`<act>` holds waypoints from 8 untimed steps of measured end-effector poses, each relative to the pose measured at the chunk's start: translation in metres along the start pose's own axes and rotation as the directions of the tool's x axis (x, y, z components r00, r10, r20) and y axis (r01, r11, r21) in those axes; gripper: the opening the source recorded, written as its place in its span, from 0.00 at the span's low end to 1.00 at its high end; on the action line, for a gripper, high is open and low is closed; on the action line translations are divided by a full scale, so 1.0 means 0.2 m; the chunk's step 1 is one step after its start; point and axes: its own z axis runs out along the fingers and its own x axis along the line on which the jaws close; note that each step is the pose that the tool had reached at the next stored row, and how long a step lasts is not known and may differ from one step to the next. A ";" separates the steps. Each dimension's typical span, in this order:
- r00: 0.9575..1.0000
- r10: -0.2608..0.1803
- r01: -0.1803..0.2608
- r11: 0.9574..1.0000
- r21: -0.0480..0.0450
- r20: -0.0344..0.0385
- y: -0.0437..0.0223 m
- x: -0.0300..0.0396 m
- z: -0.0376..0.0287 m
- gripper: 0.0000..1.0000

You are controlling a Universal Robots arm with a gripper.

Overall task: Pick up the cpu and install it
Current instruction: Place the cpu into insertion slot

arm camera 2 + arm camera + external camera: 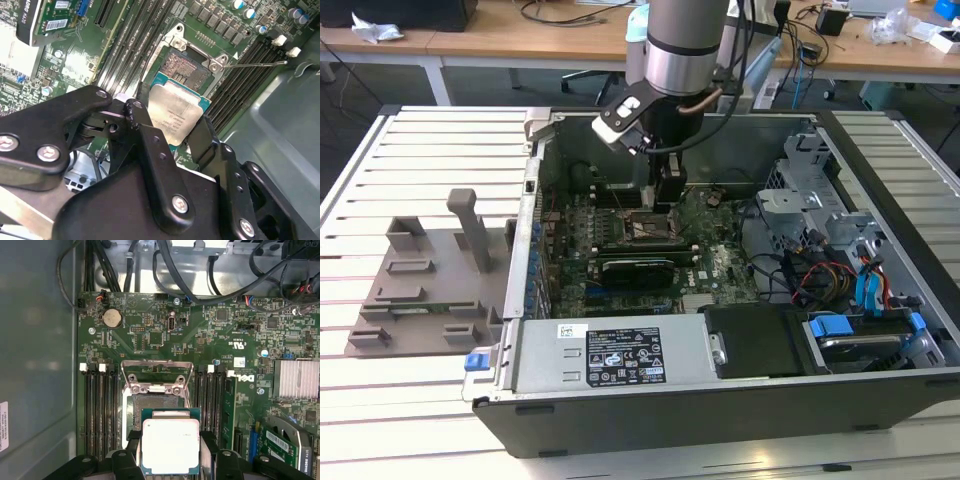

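In both wrist views the cpu (176, 111) (171, 444), a flat square chip with a silver-grey top plate, sits between my gripper's black fingers (144, 131). My gripper (172, 134) (171, 452) is shut on its two opposite edges. The chip hangs just above the open motherboard socket (189, 66) (151, 405) and overlaps one edge of it. The socket's metal load frame (157, 374) is flipped back. In the exterior view my gripper (665, 198) reaches down into the open computer case, over the middle of the board.
Memory slots (98, 410) flank the socket on both sides. A graphics card (638, 268) lies across the board, with a finned heat sink (298, 379) nearby. Cables (820, 275) and drive bays fill the case's right in the exterior view. A grey fixture (430, 270) stands on the exterior view's left.
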 end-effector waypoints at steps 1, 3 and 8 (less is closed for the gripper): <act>1.000 0.000 0.000 1.000 0.000 0.000 0.000 0.000 0.002 0.55; 1.000 0.000 0.000 1.000 0.000 0.000 0.000 0.000 0.011 0.55; 1.000 0.000 0.000 1.000 0.000 0.000 0.001 0.000 0.025 0.55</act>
